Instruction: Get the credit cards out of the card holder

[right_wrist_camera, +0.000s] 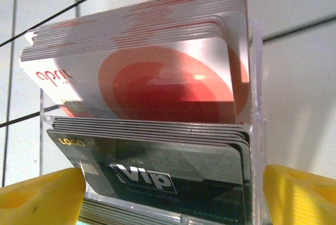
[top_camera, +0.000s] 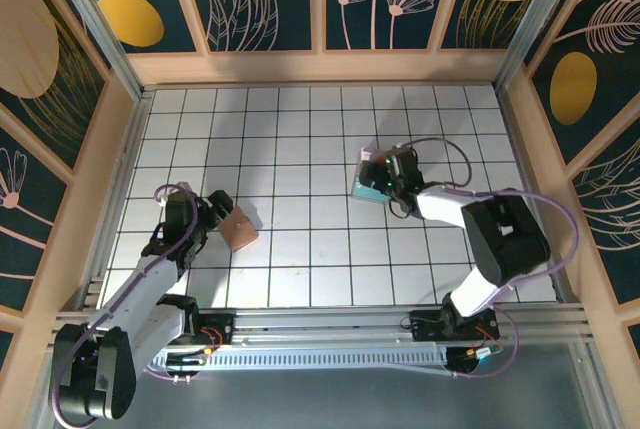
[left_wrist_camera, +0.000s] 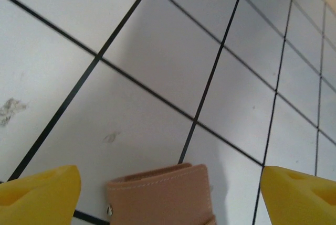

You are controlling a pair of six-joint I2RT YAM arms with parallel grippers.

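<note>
Poises the left pincer (left_wrist_camera: 169, 204) low over the tiled table (left_wrist_camera: 157, 67), yellow fingertips (left_wrist_camera: 39, 196) spread wide and gripping nothing. Finds the card holder (left_wrist_camera: 160, 196) lying flat between those fingertips, closed, pinkish-tan with pale stitching along its edge, clear of both, with bare tile on each side. From the top view, places the same card holder (top_camera: 240, 230) just in front of the left pincer (top_camera: 215, 211).

Sets the right pincer (right_wrist_camera: 173, 199) around a clear plastic stand (right_wrist_camera: 256, 78), one yellow fingertip (right_wrist_camera: 302, 193) close beside each side wall. Cannot tell whether these press the stand or only flank it. Shows, straight ahead between the fingertips, a stack of black cards (right_wrist_camera: 173, 172) low in the stand and a stack of red-and-white cards (right_wrist_camera: 157, 78) above and behind. Puts the card holder well apart from the right pincer (top_camera: 385, 179), over on the left pincer's side of the table.
</note>
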